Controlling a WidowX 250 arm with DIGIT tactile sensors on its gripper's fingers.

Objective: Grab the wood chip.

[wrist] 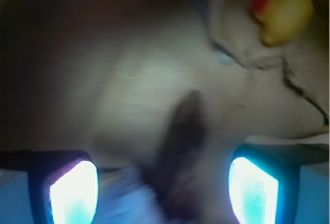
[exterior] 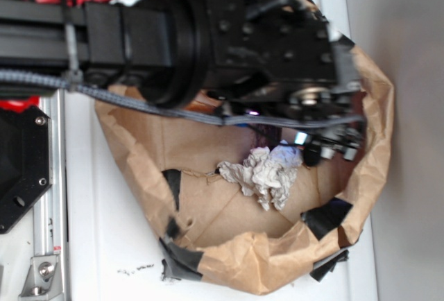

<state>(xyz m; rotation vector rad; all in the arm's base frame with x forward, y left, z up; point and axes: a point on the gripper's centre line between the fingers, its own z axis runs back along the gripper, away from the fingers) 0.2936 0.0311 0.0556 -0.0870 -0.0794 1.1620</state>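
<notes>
My gripper [wrist: 164,188] hung open over the wood chip [wrist: 181,146], which lay between my fingers [wrist: 75,190], ungrasped; closing and lifting remained.

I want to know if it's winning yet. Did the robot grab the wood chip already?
Not yet, as far as the blurry wrist view shows. Done: the arm has reached into the paper bag, beside the white paper wad. In hand: the open gripper has the dark wood chip lying between its glowing fingers, not pinched. Left: close on the chip and lift it out.
</notes>
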